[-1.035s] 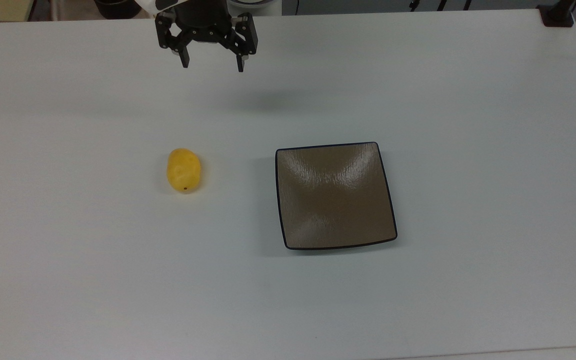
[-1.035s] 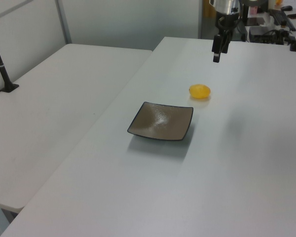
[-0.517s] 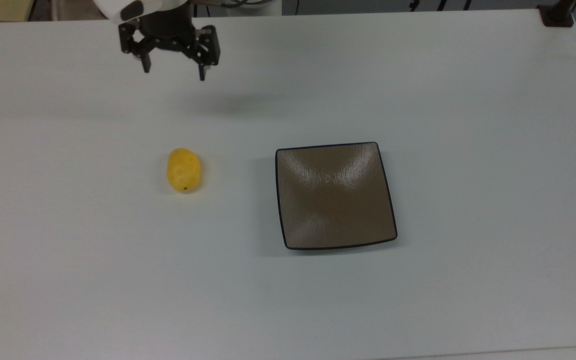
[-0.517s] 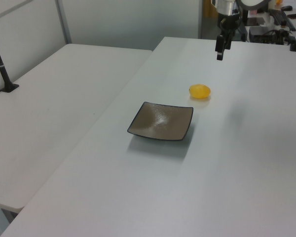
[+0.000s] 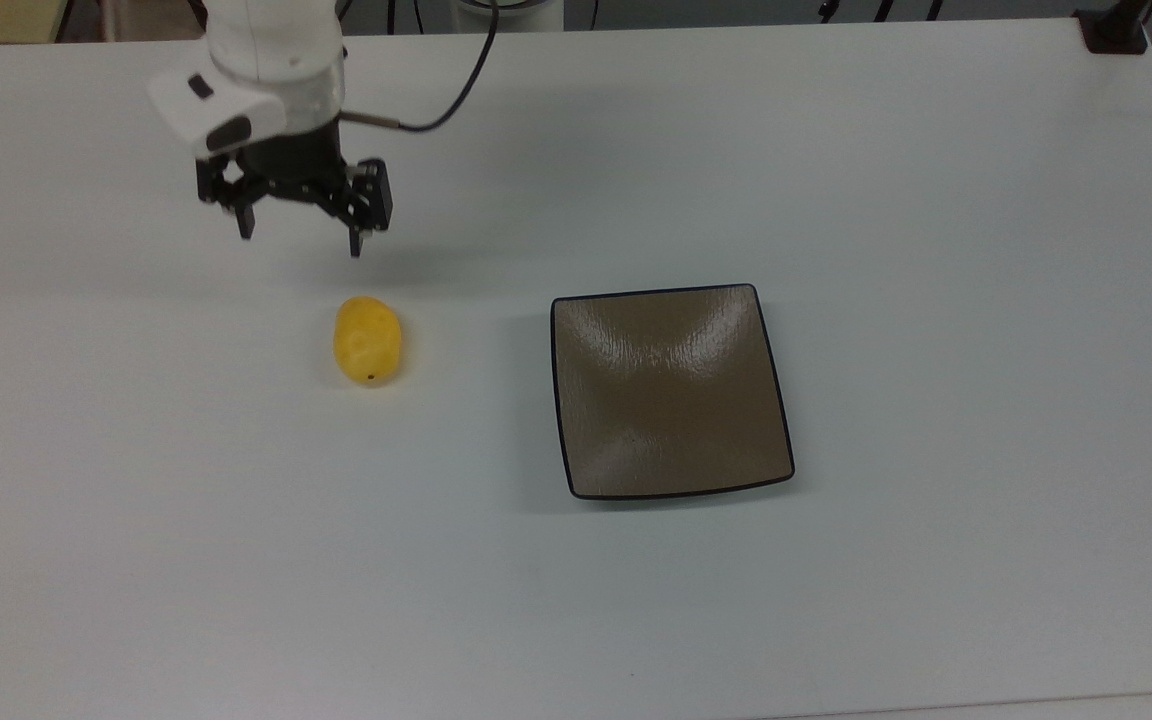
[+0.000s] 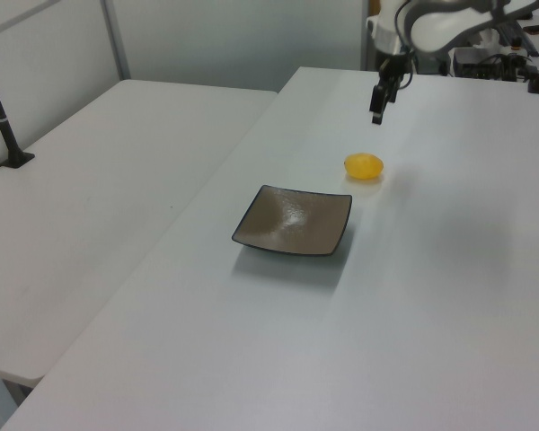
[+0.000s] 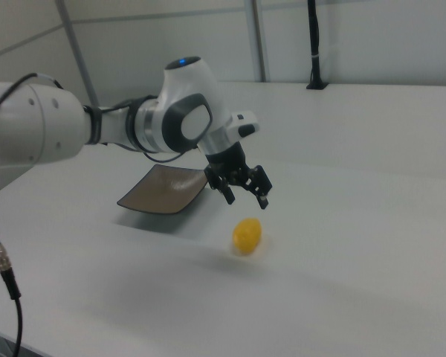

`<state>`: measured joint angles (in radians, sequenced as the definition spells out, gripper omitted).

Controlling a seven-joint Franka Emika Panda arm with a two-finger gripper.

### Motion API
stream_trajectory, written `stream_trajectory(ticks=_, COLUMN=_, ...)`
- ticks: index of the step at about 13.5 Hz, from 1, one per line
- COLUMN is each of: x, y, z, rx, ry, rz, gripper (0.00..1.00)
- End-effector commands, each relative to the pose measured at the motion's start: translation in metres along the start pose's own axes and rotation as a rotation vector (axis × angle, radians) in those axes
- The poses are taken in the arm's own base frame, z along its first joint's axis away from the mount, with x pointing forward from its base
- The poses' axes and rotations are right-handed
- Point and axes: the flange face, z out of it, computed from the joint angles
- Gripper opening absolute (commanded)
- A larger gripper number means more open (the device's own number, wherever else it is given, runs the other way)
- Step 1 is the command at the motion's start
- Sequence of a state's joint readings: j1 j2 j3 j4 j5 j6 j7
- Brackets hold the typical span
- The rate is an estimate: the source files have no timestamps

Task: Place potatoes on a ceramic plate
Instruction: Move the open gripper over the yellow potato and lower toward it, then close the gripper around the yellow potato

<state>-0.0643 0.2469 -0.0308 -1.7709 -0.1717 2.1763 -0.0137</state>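
Potato (image 5: pixel 368 340) is seen lying on the white table (image 5: pixel 936 200), well apart from the square ceramic plate (image 5: pixel 671 392); the gripper (image 5: pixel 300 243) is held above it, fingers spread and empty.

White arm (image 7: pixel 74 130) reaching out, black end effector (image 5: pixel 301 243) pointing down, fingers spread, holding nothing

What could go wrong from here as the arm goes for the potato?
1. The open gripper hangs above and off to one side of the potato; closing off-centre could squirt the smooth oval away across the table.
2. The plate is shallow, so a potato dropped from height could roll off.
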Motion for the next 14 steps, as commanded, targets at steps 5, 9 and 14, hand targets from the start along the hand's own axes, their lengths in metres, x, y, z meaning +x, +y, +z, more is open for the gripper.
stream_trajectory(ticks=5, x=0.019, y=-0.019, z=0.073, rx=-0.037, ry=0.008, rz=-0.084, gripper=1.00)
stream_trajectory(ticks=9, x=0.020, y=-0.028, z=0.095, rx=-0.029, ry=0.001, rz=-0.095, gripper=1.00)
stream_trajectory(ticks=14, x=0.018, y=-0.037, z=0.112, rx=-0.021, ry=-0.023, rz=-0.104, gripper=1.00)
